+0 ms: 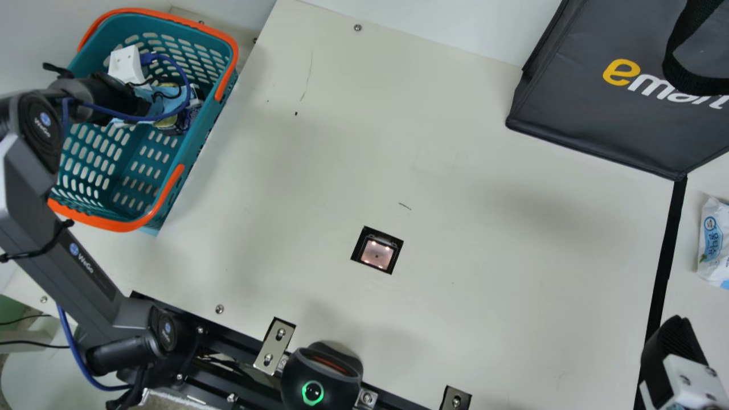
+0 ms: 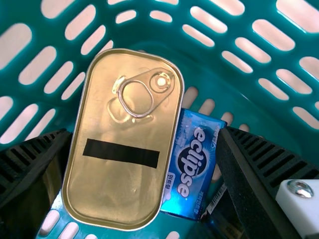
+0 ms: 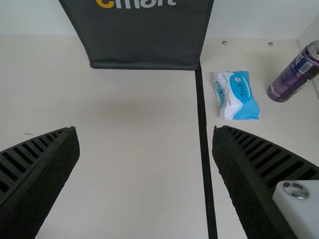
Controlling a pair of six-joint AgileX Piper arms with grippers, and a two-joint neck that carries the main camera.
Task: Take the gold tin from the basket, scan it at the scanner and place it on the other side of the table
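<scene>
Taking the scanner window (image 1: 376, 252) in the cream worktop (image 1: 484, 256) as the centre of the clock in the main view, the teal basket (image 1: 193, 149) stands at ten o'clock. The left pincer (image 1: 134, 105) is down inside it, its two ribbed fingers spread apart. In the left wrist view the gold tin (image 2: 119, 184) lies in the basket between them, its pull ring at one end and a black strip across it; a blue packet (image 2: 192, 164) lies right beside the tin.

The right pincer (image 1: 675, 347) is near four o'clock, its fingers wide apart with nothing between them. A dark grey bag (image 1: 569, 97) is at two o'clock, and a pack of wipes (image 1: 715, 242) at three, beyond a black strip of tape (image 1: 663, 273). The right wrist view shows a purple can (image 3: 294, 72) near the wipes. At seven o'clock sits a rounded black device (image 1: 322, 367) with a green-lit ring.
</scene>
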